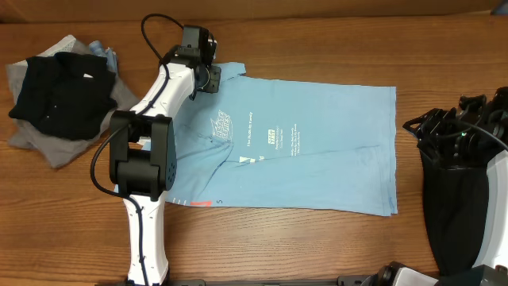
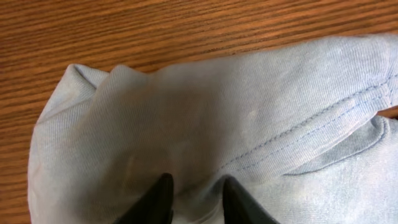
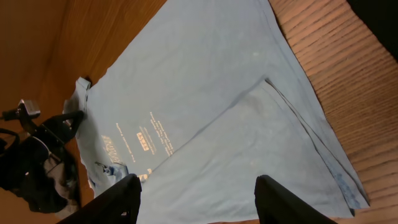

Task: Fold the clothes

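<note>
A light blue T-shirt (image 1: 309,143) with small white print lies spread flat across the table. My left gripper (image 1: 213,79) is down at its far left corner. In the left wrist view the gripper (image 2: 196,193) is part open on a bunched fold of the T-shirt (image 2: 249,118), with the black fingertips (image 2: 163,186) pressed into the cloth. My right gripper (image 1: 414,127) hovers off the shirt's right edge. Its wrist view shows the right gripper (image 3: 198,183) open above the T-shirt (image 3: 205,93), holding nothing.
A pile of other clothes sits at the far left, a black garment (image 1: 59,91) on top of a grey one (image 1: 59,147). The left arm's black elbow joint is over the shirt's left edge. Bare wooden table (image 1: 302,246) lies in front.
</note>
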`<state>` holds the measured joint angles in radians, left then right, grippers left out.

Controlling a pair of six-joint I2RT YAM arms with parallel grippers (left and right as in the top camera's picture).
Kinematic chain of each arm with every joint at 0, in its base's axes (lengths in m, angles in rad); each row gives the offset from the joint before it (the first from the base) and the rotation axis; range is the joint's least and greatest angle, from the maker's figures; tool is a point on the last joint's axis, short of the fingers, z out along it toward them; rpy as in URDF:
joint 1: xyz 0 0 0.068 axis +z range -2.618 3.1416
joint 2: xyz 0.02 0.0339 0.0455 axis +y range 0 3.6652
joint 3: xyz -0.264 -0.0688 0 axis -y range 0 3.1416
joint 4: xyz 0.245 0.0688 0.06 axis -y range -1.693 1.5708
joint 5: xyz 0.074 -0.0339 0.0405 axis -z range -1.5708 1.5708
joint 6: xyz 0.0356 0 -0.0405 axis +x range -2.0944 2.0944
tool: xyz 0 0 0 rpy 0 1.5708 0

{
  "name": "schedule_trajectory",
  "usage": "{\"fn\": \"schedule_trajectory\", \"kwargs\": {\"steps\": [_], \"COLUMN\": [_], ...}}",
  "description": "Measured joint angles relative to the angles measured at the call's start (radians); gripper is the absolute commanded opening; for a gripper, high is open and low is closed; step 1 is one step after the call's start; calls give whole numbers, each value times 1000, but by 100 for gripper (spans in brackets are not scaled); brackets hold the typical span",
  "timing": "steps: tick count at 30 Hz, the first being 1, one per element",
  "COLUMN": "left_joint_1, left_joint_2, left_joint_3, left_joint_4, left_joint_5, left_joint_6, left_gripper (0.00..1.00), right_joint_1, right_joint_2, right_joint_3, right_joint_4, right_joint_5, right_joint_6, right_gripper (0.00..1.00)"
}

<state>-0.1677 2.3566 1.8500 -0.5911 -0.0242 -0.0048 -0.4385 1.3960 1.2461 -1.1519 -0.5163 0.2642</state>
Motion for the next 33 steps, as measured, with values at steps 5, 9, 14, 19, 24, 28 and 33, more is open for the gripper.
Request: {"fn": "schedule_trajectory", "kwargs": {"steps": [5, 9, 14, 19, 24, 28, 33], "left_joint_1": [0, 0, 0, 0, 0, 0, 0], "left_joint_2": [0, 0, 1, 13, 13, 13, 15], "left_joint_3": [-2, -3, -3, -3, -2, -1, 17], "left_joint_4": [14, 15, 15, 11, 13, 10, -27], "left_joint_5": [0, 0, 0, 2, 5, 5, 4], "left_joint_6": [1, 1, 1, 0, -2, 0, -3], "left_gripper": [24, 31, 32, 23, 15, 21, 6], "right_joint_1": [0, 0, 0, 0, 0, 0, 0], "right_joint_2": [0, 0, 0, 0, 0, 0, 0], "right_joint_3": [0, 0, 0, 0, 0, 0, 0], "right_joint_4": [0, 0, 0, -1, -1, 0, 0], "right_joint_5": [0, 0, 0, 0, 0, 0, 0], "right_joint_6": [0, 0, 0, 0, 0, 0, 0], "right_gripper": [62, 62, 62, 62, 62, 62, 62]}}
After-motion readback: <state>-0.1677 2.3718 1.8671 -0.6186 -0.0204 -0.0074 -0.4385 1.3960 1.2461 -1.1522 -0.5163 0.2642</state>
